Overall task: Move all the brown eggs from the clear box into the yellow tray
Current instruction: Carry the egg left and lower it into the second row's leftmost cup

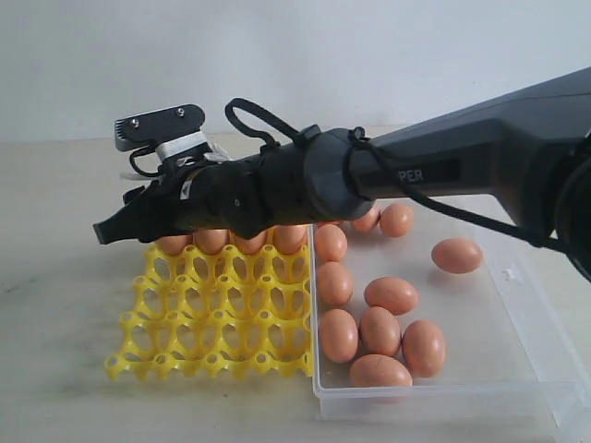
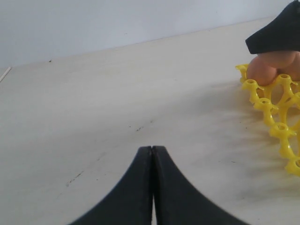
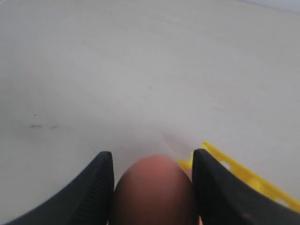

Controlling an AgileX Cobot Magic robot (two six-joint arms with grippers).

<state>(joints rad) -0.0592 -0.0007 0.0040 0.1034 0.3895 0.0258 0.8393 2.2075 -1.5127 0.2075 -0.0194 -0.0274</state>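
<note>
My right gripper reaches across to the far left corner of the yellow tray and is shut on a brown egg, with both fingers touching its sides. That egg is low over the tray's back corner cup; the left wrist view shows it under a black finger. Four more brown eggs fill the back row. Several brown eggs lie loose in the clear box, right of the tray. My left gripper is shut and empty over bare table.
The clear box's left wall touches the tray's right edge. The right arm spans the box and the tray's back row. The tray's three front rows hold nothing. Bare pale tabletop lies left of the tray.
</note>
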